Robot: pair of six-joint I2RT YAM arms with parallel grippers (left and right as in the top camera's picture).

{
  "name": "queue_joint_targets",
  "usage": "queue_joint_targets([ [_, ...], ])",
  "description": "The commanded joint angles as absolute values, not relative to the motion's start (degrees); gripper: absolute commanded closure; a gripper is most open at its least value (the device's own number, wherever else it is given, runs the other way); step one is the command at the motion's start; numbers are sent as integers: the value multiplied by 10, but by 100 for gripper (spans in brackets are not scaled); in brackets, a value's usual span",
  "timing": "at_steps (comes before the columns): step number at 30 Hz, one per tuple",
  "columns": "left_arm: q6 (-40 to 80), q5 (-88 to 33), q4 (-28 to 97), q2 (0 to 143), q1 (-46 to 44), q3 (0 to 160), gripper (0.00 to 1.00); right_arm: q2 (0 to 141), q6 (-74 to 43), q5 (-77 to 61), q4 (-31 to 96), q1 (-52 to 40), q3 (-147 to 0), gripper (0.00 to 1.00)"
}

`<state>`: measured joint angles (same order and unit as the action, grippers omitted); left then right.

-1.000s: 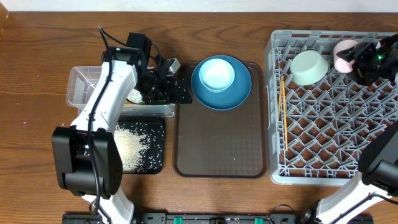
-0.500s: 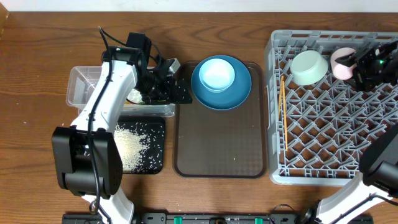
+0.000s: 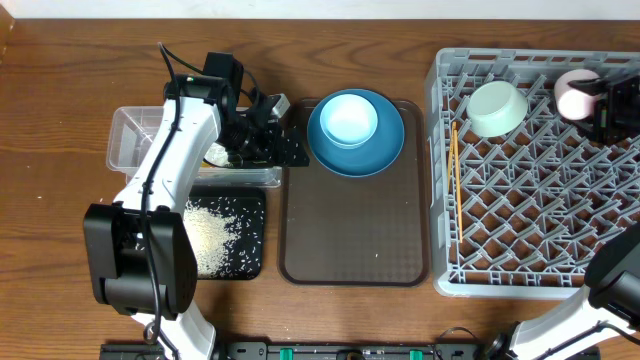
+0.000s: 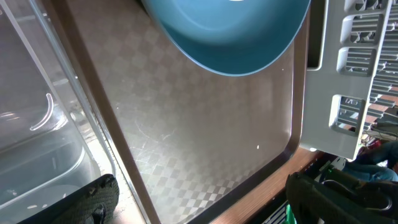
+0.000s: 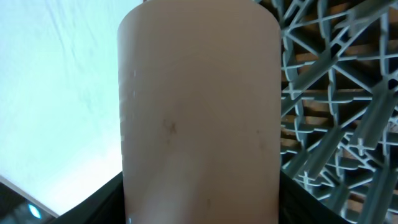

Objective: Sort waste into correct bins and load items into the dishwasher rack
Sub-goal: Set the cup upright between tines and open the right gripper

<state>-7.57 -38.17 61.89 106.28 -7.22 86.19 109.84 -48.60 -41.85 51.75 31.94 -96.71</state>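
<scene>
Moved since the earlier overhead frame: the pink cup, carried by the right arm, has shifted rightward over the far right corner of the rack. Nothing else has changed position.

Overhead view. The right jaws are closed on the cup at a middling width, holding it above the pegs and well clear of the mint bowl, which already sits in the rack. The chopsticks lie along the rack's left edge. The blue bowl remains on the brown tray, not yet loaded. The left arm hangs over the clear tub with its jaws spread wide and empty. Rice lies in the black tray on the wooden surface.

Left wrist view. The wide-set jaws frame only bare brown tray, with the blue bowl ahead, the tub wall to one side and the rack's side panel to the other. Nothing is between them.

Right wrist view. The cup fills the frame, squarely gripped across its body, with rack lattice behind it. Which end is the mouth cannot be told from here.

Assessment: the step in hand is seating the cup. It should be lowered straight down into a free cell between pegs, preferably mouth down, kept apart from the mint bowl. Release should come only once the cup rests on the lattice, since a drop from this height would likely tip it.
</scene>
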Motion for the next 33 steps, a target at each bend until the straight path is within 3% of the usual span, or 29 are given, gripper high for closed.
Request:
queue_joint_targets([
  [1,-83,-361,620,1054,-71,872,11,1084,-571,-438,510,329,-977,99],
  [17,-83,-361,620,1054,-71,872,11,1094,-617,-369,473,330,-976,99],
  [33,-83,-361,620,1054,-71,872,11,1139,-636,-394,428,312,-974,99],
])
